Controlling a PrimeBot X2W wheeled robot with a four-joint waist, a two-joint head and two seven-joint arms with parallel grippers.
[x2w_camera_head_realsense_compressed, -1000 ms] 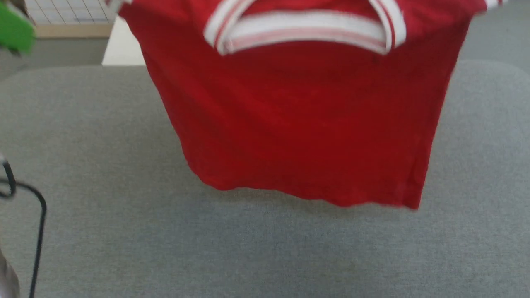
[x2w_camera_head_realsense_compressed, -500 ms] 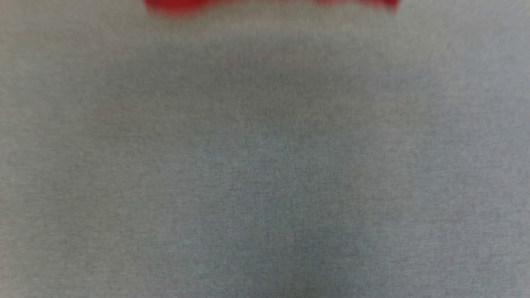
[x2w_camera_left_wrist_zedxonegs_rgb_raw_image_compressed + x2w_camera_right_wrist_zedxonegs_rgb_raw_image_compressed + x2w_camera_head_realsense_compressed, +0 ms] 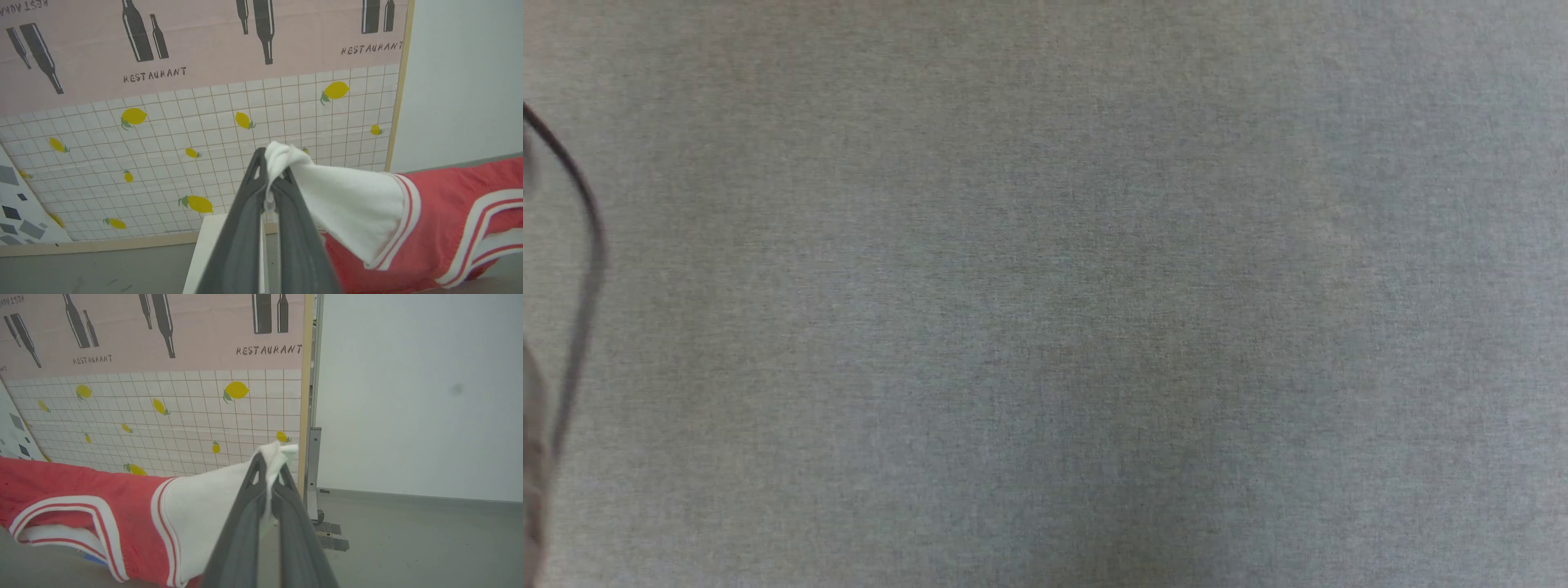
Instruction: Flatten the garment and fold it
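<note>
Close before the left wrist camera, the left hand [image 3: 271, 173] is pinched tight on a white sleeve of the shirt [image 3: 445, 212], whose red body stretches away to that view's right. The right hand [image 3: 269, 469] is clamped likewise on the other sleeve, with the body sagging to its left. Under the head camera lies the grey worktop [image 3: 1045, 327], and a black cable [image 3: 587, 245] curves at that view's left edge. Beyond the shirt stands a lemon-and-bottle screen [image 3: 204, 134], then a white wall [image 3: 408, 396]. The right wrist view adds a metal stand [image 3: 314, 465] on grey floor [image 3: 408, 539].
</note>
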